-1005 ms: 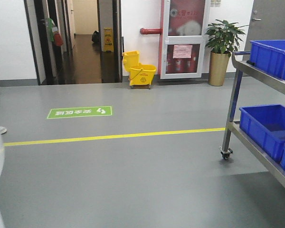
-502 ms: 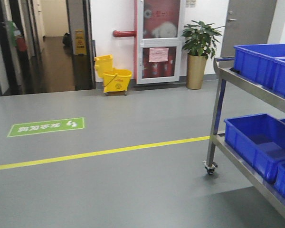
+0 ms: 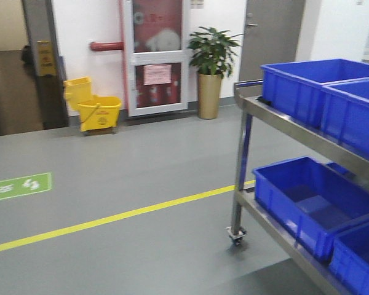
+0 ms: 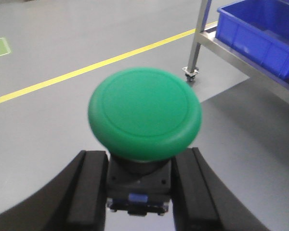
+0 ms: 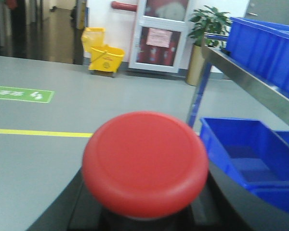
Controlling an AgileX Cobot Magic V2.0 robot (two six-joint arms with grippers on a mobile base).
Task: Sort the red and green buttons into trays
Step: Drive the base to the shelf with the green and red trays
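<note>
Your left claw is clenched on the green button: the two black fingers press the dark boxy body from 9 and 3 o'clock. The button's long axis runs from the body at 6 o'clock up to the cap at 12 o'clock. The round cap stands clear beyond the fingertips, with its face tilted toward the wrist camera.

Your right claw is grasping the red button in the same pose. The cap faces the camera and overhangs the body. Dark finger edges show at 8 and 4 o'clock of it, though the contact itself is hidden under the cap.

Both buttons are held off the grey floor. In the front view the steel cart with its blue crates stands at 3 o'clock. The yellow floor line runs from 8 o'clock toward the cart's leg.
</note>
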